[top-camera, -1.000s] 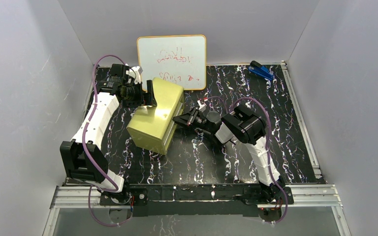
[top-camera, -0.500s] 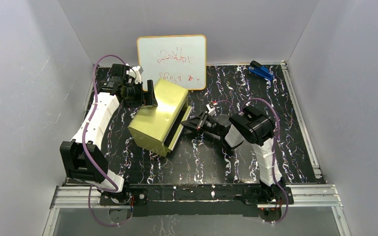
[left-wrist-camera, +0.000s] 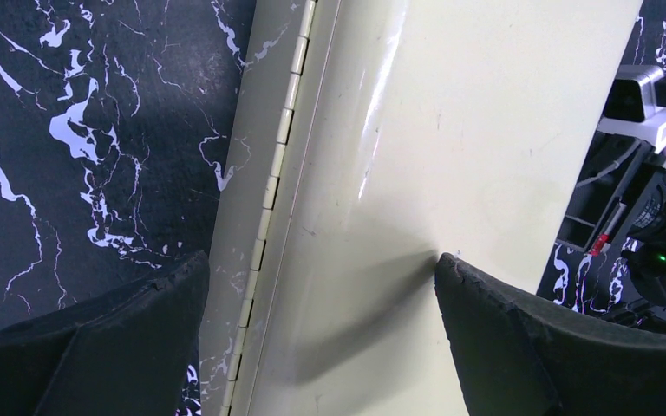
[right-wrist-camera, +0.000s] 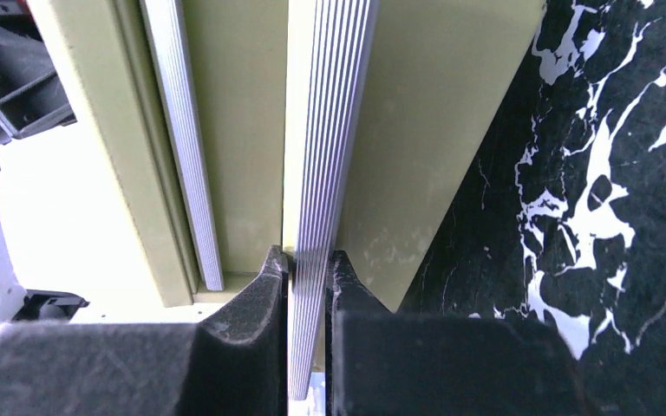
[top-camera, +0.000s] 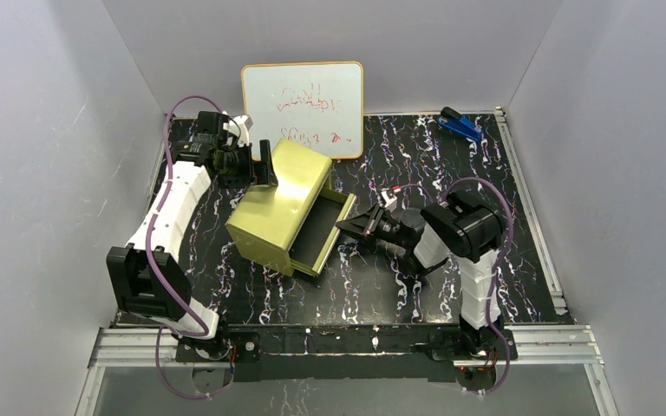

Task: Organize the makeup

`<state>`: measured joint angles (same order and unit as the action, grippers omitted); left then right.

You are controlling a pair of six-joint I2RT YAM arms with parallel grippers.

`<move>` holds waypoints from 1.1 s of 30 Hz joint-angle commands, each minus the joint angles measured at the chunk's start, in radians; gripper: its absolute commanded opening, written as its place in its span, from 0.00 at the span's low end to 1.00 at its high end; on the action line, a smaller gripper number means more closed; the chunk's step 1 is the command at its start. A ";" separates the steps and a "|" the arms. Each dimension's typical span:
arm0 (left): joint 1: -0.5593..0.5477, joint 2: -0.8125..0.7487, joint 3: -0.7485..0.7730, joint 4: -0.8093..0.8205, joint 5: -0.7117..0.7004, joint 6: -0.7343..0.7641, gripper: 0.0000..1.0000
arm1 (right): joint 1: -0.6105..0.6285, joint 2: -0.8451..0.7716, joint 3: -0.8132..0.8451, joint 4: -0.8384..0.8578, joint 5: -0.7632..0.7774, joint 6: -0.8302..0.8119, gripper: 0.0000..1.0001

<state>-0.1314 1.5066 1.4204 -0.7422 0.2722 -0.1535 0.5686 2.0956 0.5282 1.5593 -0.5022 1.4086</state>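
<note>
Our drawer (top-camera: 325,236) sticks only partway out of the box (top-camera: 277,204), so the slot to reach in from above is narrow. The right gripper (top-camera: 351,227), pinching its handle (right-wrist-camera: 329,130), sits right in front of it. Up top the left gripper (top-camera: 264,169) rests spread on the box's far end with the whiteboard (top-camera: 303,108) close behind. We do get room on the right side of the table (top-camera: 416,156), out to the stapler (top-camera: 460,126).

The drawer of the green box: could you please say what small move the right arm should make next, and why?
Probably pull the drawer a bit further out: the right gripper is shut on its ribbed handle, the drawer is only partly open, and the left gripper is over the box.
</note>
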 commanded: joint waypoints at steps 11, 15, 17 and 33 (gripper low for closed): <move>0.004 0.043 0.008 -0.080 -0.111 0.041 0.99 | -0.044 -0.418 -0.053 -0.518 -0.051 -0.485 0.94; 0.004 0.038 0.009 -0.080 -0.111 0.042 0.98 | -0.044 -0.594 0.054 -1.006 0.024 -0.688 0.99; 0.004 0.035 0.007 -0.079 -0.112 0.043 0.98 | -0.045 -0.689 0.161 -1.258 0.112 -0.805 0.99; 0.004 0.040 0.021 -0.071 -0.090 0.042 0.98 | -0.045 -0.583 0.600 -2.216 0.815 -1.180 0.67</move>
<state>-0.1337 1.5177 1.4372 -0.7414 0.2661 -0.1524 0.5255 1.4651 1.1454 -0.4557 0.1638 0.2760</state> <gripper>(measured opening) 0.984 0.719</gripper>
